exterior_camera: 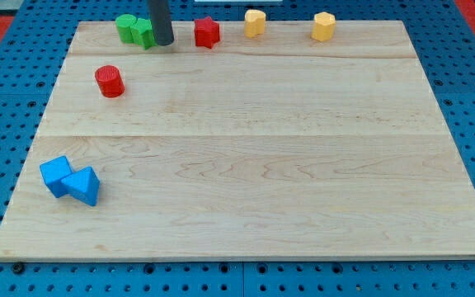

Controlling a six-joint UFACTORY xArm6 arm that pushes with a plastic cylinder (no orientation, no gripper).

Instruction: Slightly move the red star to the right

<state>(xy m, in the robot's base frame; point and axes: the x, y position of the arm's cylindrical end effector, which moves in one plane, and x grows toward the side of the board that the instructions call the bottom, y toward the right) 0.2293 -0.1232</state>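
The red star point(207, 32) lies near the view's top edge of the wooden board point(246, 214), left of centre. My tip point(164, 41) is on the board just to the star's left, with a small gap between them. The rod rises out of the view's top. Right against the tip's left side sit two green blocks point(135, 30), touching each other.
A red cylinder point(109, 81) stands below the green blocks at the view's left. Two yellow blocks point(256, 22) point(324, 26) lie right of the star along the top edge. A blue cube point(56, 175) and a blue triangular block point(83, 185) touch at the view's lower left.
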